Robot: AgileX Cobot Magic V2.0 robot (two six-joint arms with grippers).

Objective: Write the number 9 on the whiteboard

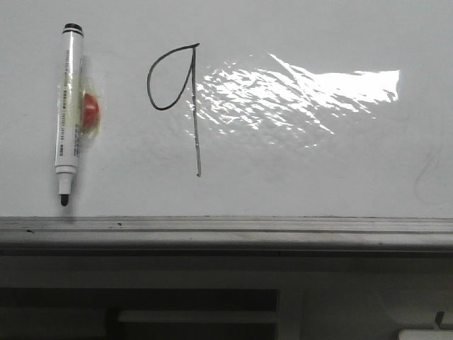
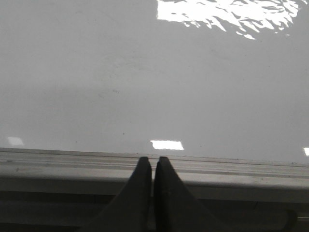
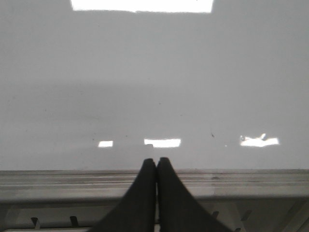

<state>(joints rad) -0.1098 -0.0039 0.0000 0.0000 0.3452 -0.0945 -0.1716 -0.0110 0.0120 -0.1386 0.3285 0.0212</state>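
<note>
The number 9 (image 1: 177,99) is drawn in thin black line on the whiteboard (image 1: 318,163), an oval loop with a long straight tail. A white marker (image 1: 69,106) with a black tip lies on the board to its left, tip toward the grey tray rail (image 1: 226,230). Neither gripper shows in the front view. My left gripper (image 2: 153,162) is shut and empty over the rail (image 2: 58,164), facing bare board (image 2: 145,87). My right gripper (image 3: 156,163) is shut and empty over the rail (image 3: 251,179), facing bare board (image 3: 154,87).
A small red object (image 1: 90,110) sits beside the marker's barrel under clear tape. Bright glare (image 1: 297,92) lies right of the 9. Below the rail there is dark shelving (image 1: 198,315).
</note>
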